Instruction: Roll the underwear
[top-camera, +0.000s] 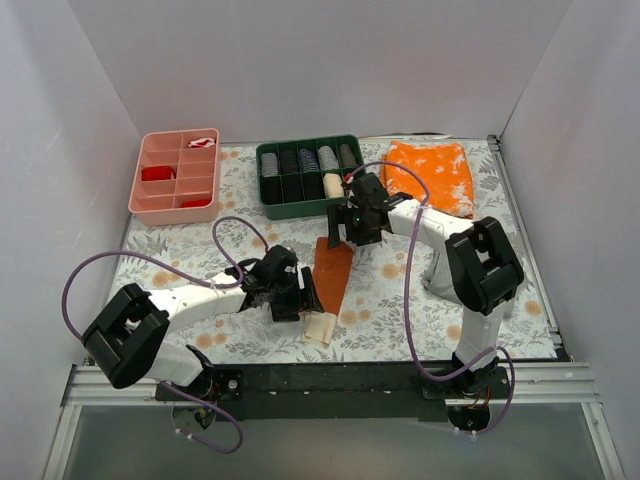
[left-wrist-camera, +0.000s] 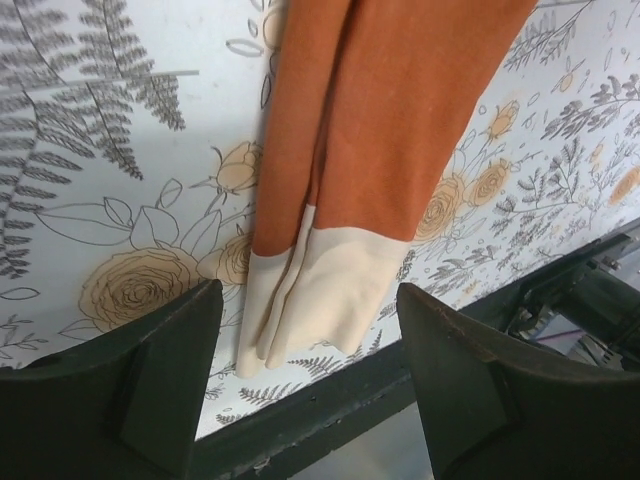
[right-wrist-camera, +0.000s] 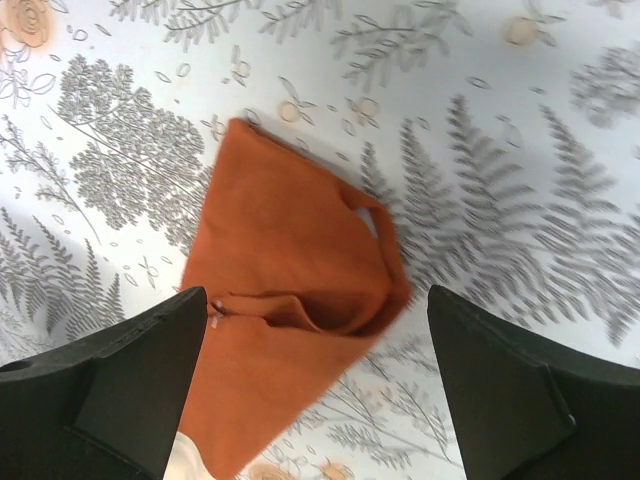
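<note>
Rust-orange underwear (top-camera: 333, 272) lies flat on the floral table cover (top-camera: 370, 325), folded lengthwise into a narrow strip. Its cream waistband end is toward the near edge and its rust end points at the green tray (top-camera: 300, 211). Folding looks done to me: layered long edges show in the left wrist view. No curl or turn of a roll shows at either end, so I judge the rolling itself hasn't started and all of it is left. My left claw (top-camera: 303, 298) has its jaws apart and grips nothing. It sits low at the cream end, and in its wrist view the waistband lies between my two fingers, reaching up and away from them; I can't tell whether a finger touches the cloth. My right claw (top-camera: 349, 232) is spread wide and empty, hanging over the far rust end, where a small folded-over flap with a slit shows between its fingers. It looks above the cloth, not on it. So there's one claw at each end of the strip, the garment between them, nothing pinched. Bright orange speckled cloth (top-camera: 432, 175) lies well apart at the far right, not involved.
</note>
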